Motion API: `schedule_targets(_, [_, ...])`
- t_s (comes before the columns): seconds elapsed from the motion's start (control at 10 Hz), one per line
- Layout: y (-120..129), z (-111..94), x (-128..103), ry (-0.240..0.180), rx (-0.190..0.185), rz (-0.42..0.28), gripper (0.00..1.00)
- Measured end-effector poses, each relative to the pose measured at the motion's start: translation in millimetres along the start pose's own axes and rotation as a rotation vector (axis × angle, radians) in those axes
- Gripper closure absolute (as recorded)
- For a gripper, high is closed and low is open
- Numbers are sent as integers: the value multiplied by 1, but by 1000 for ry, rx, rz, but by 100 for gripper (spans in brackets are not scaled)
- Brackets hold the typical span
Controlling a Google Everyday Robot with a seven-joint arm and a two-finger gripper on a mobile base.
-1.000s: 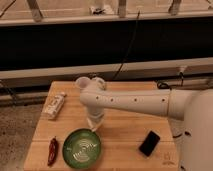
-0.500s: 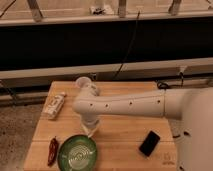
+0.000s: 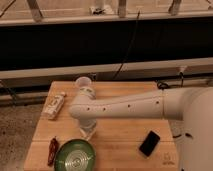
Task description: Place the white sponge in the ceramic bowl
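gripper point(image 3: 88, 134) holding ceramic bowl point(image 3: 75, 156)

No text, label or number is showing legibly anywhere. The white packet point(image 3: 54, 105) lying at the far left of the counter point(image 3: 120, 145) is carrying print too blurred to read. The pincer point(image 3: 88, 134) is holding the ceramic bowl point(image 3: 75, 155).

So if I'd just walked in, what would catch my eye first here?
Probably the big white arm sweeping in from the right across the wooden table, its gripper pointing down and holding the green bowl at the front left. After that, the black phone lying front right and the white packet on the left edge.
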Motion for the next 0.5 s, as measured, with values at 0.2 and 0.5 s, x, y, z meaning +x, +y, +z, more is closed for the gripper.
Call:
schedule_targets(0.2, [-8, -23, -8, 2, 50, -31, 100])
schedule_targets(0.5, [-3, -42, -29, -14, 82, -81, 100])
